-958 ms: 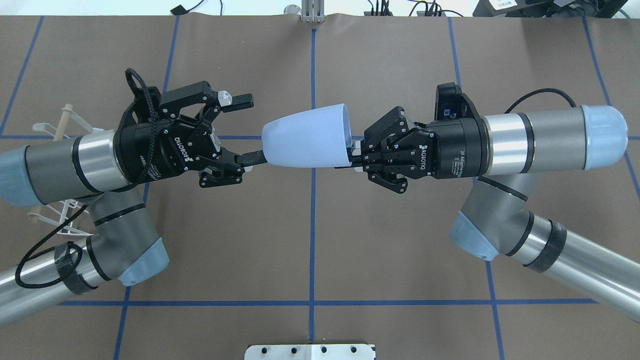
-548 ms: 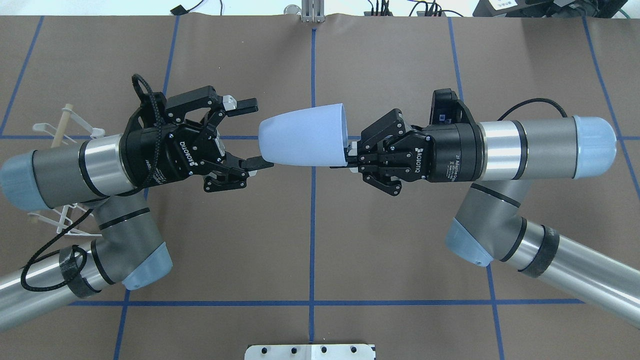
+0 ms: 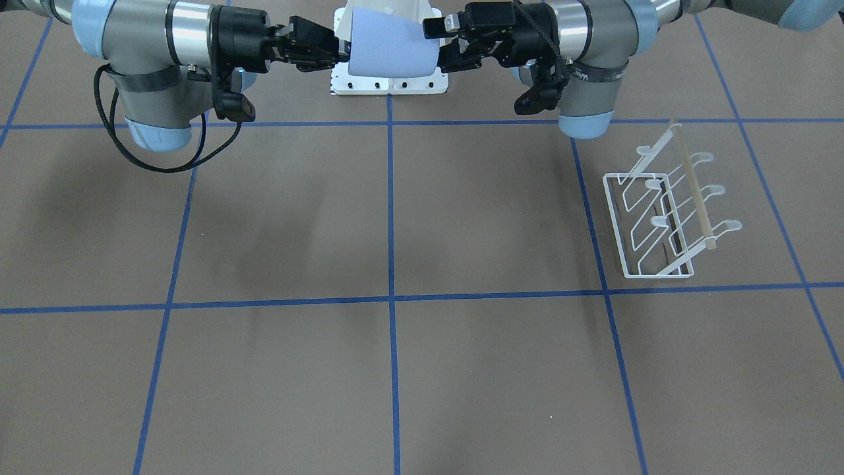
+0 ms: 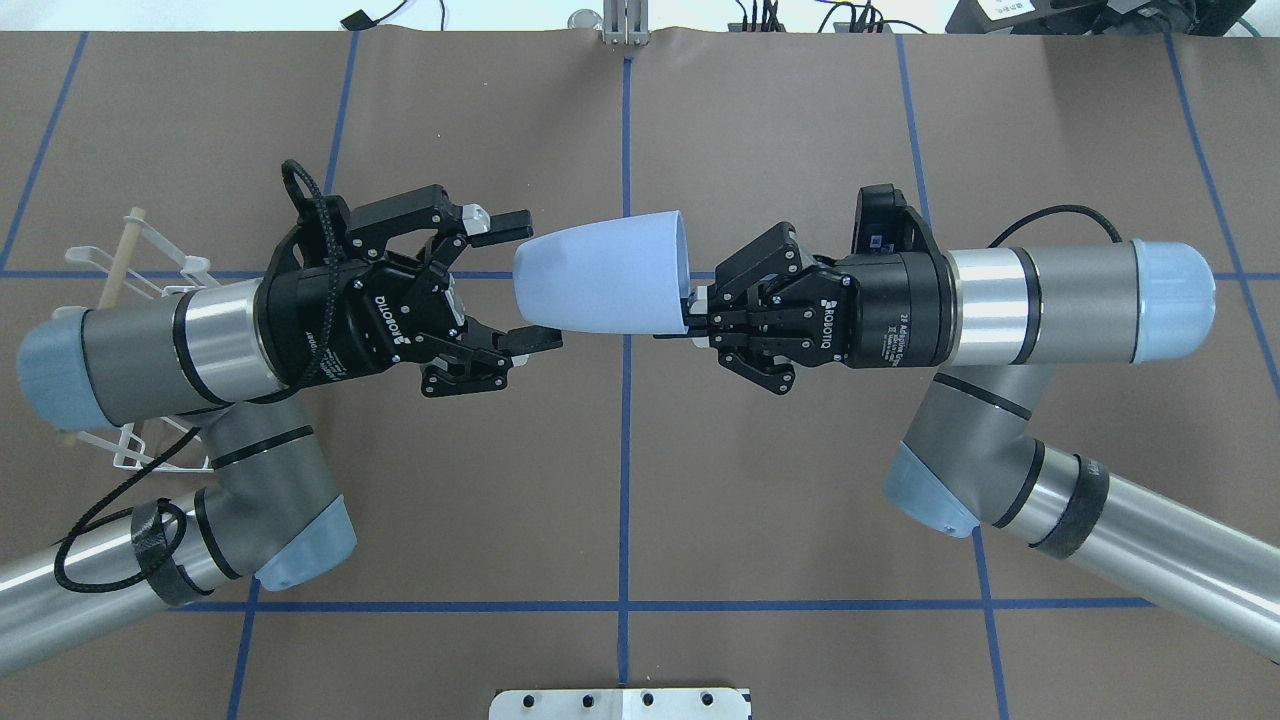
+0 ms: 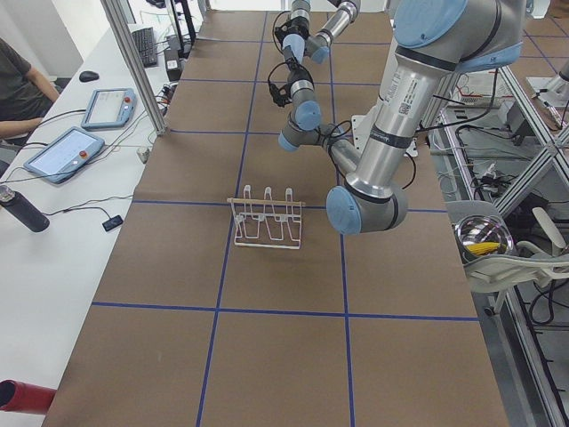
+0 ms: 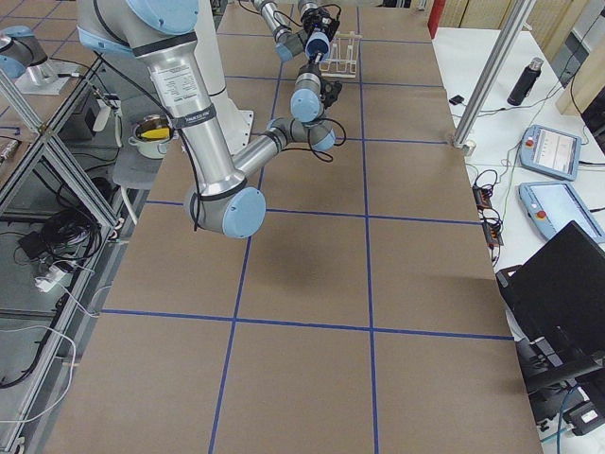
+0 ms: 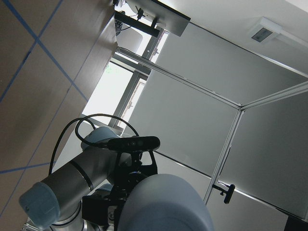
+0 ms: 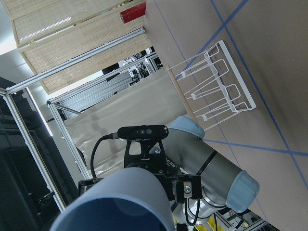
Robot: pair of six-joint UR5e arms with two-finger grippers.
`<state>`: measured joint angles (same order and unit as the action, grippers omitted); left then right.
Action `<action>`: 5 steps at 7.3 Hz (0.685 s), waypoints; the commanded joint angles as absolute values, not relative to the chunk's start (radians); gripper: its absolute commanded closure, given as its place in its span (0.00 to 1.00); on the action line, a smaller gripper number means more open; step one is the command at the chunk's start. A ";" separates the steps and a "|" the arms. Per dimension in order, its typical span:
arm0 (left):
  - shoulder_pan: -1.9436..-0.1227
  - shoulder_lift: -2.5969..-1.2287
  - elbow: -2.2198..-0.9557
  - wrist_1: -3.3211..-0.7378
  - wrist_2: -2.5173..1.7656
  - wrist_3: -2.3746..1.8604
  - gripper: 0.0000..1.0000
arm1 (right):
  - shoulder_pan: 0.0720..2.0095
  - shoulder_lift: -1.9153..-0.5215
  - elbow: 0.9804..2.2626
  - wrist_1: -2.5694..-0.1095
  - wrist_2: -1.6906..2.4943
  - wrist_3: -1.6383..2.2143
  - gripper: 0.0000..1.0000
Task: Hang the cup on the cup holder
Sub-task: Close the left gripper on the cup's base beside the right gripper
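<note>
The pale blue cup [image 4: 600,275] lies on its side in mid-air over the table's middle, base toward the left arm. My right gripper [image 4: 690,318] is shut on its rim. My left gripper [image 4: 522,278] is open, with one finger on each side of the cup's base; I cannot tell if they touch it. In the front-facing view the cup [image 3: 389,49] hangs between both grippers. The white wire cup holder [image 3: 666,211] with its wooden rod stands on the table on the robot's left, partly hidden under the left arm in the overhead view [image 4: 130,250].
A white bolted pedestal [image 3: 389,82] sits at the robot's base. Blue tape lines cross the brown table cover. A side bench with tablets [image 5: 67,151] and a seated person lie beyond the table's far edge.
My left gripper has moved right toward the cup, and its open fingers now flank the base. My right gripper has carried the cup slightly left.
</note>
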<state>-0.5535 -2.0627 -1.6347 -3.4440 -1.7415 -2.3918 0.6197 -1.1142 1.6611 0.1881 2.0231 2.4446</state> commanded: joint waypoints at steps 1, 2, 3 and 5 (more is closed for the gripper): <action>-0.552 -2.072 -1.614 -3.444 -1.741 -2.390 0.03 | 0.609 -1.114 1.660 0.206 2.019 2.445 1.00; -0.554 -2.072 -1.614 -3.445 -1.741 -2.390 0.09 | 0.609 -1.114 1.660 0.206 2.017 2.445 1.00; -0.554 -2.071 -1.617 -3.447 -1.743 -2.391 0.24 | 0.611 -1.114 1.657 0.206 2.017 2.444 1.00; -0.552 -2.065 -1.620 -3.451 -1.743 -2.395 0.49 | 0.609 -1.112 1.657 0.206 1.999 2.444 1.00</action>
